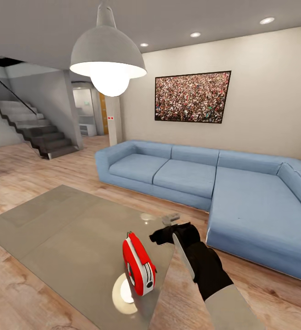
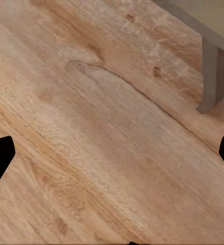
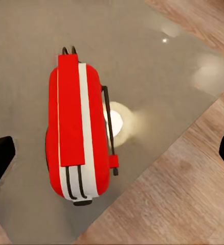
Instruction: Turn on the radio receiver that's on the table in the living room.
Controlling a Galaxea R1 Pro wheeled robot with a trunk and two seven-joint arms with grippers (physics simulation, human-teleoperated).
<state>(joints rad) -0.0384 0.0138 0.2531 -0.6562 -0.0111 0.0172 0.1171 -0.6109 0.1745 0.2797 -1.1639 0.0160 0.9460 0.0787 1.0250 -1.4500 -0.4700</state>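
Bare table [image 1: 68,229] all around the radio [image 1: 139,263]; nothing blocks.

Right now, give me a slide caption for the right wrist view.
Open right hand hovering above the red radio receiver standing near the grey table edge.

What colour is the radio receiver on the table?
Red with white bands on the radio receiver, clearest in the right wrist view.

The right gripper [image 1: 165,231] hangs dark above the table [image 1: 68,238], its fingertips too murky to read from the head view. In both wrist views the fingers [image 3: 0,158] show as black tips cut by the frame. The sofa [image 1: 242,192] runs off the right edge.
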